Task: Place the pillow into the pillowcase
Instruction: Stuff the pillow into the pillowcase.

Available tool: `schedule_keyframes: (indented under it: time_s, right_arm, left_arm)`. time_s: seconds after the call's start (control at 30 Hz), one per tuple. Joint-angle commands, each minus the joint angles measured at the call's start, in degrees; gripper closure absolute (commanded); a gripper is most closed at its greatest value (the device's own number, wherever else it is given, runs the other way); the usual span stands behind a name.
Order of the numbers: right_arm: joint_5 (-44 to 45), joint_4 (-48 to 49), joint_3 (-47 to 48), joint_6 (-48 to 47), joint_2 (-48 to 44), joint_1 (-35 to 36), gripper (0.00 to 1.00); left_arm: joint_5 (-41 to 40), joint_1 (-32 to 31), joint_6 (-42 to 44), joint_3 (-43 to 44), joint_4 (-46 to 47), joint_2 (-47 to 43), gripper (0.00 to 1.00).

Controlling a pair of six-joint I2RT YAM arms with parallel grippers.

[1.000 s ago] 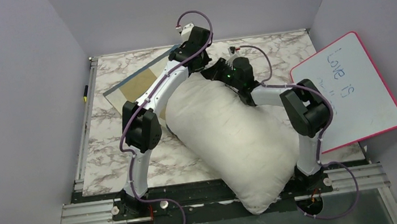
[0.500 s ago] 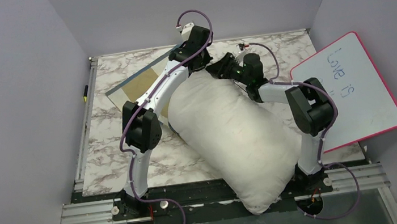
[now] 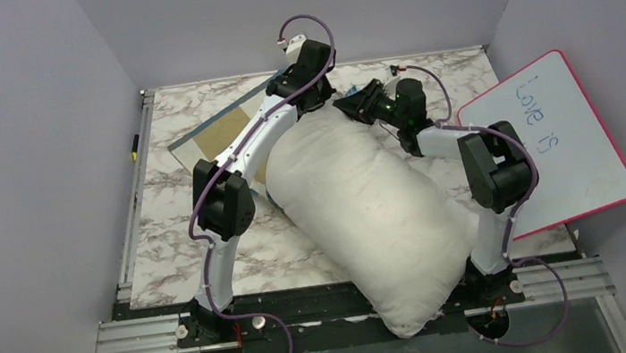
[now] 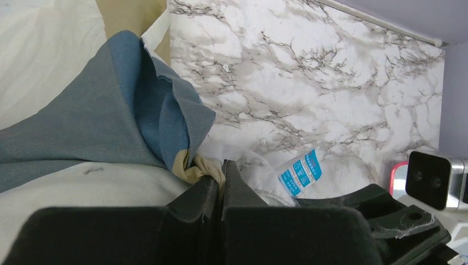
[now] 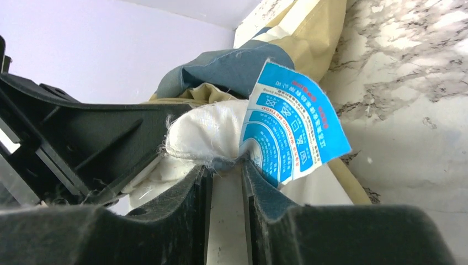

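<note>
Left pincer (image 4: 221,165): jaws pressed together, clamped on a bunched tan-and-blue edge of the pillowcase (image 3: 218,132). Left wrist view shows blue cloth rising from the tips toward 10 o'clock, with white pillow fabric on both sides of it.

Right pincer (image 5: 223,168): jaws a narrow slit apart. The pillow's far corner seam and the root of a blue care label (image 5: 292,132) sit right at the tips. Can't tell if the corner is actually nipped or only touching. The label fans out to 1 o'clock in the right wrist view, with pillowcase blue and tan behind it.

Top view: both pincers meet at 12 o'clock of the desk (image 3: 180,220), just beside each other at the pillow's far end, left one on the 11 o'clock side, right one on the 1 o'clock side.

Pillow (image 3: 368,215) lies on the desk on a diagonal, far end at 12 o'clock, near end at 6 o'clock, overhanging the near edge between the two arm bases. All of its visible bulk is bare, outside the case.

Rest of the pillowcase lies flat on the desk at 11 o'clock, partly under the left arm and tucked under the pillow's far-left side.

Whiteboard (image 3: 558,146), pink rim, handwriting on it, lies tilted at 3 o'clock, hanging past the desk's right edge behind the right arm.
</note>
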Motion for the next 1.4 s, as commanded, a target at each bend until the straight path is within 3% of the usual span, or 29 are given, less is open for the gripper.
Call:
schedule_keyframes:
  time_s: [0.0,0.1,0.27,0.47,0.7,0.83,1.13,1.37]
  right_arm:
    - [-5.3,-1.36,3.86,0.98,3.97,-0.55,0.71]
    - [-6.76,1.1,4.97,2.0,5.85,-0.54,0.72]
    - [-10.5,3.47,10.32,0.45,9.38,-0.44,0.87]
    - [-25.31,17.04,17.26,1.68,15.01,2.94,0.99]
    - [-28.92,17.54,15.53,-1.71,17.47,8.68,1.0]
    - [-24.58,13.75,15.02,-3.69,18.31,8.91,1.0]
    - [-13.84,-2.34,27.63,-3.47,23.71,8.85,1.0]
    - [-7.97,-3.68,28.21,3.1,26.03,8.89,1.0]
  left_arm:
    - [1.14,-0.7,-0.01,3.01,3.25,-1.33,1.0]
    - [1.25,-0.7,-0.06,3.35,3.32,-1.16,1.0]
    - [1.75,-0.7,-0.29,3.73,3.33,-0.85,1.0]
    - [5.24,-0.42,-3.55,6.52,3.23,1.0,1.0]
    - [12.56,0.71,-13.19,15.3,3.36,4.19,1.0]
    - [16.28,0.52,-16.75,18.09,4.09,4.7,1.0]
    - [19.84,-2.19,-21.28,16.48,7.11,1.7,1.0]
    - [21.24,-3.55,-21.44,14.28,7.82,0.9,1.0]
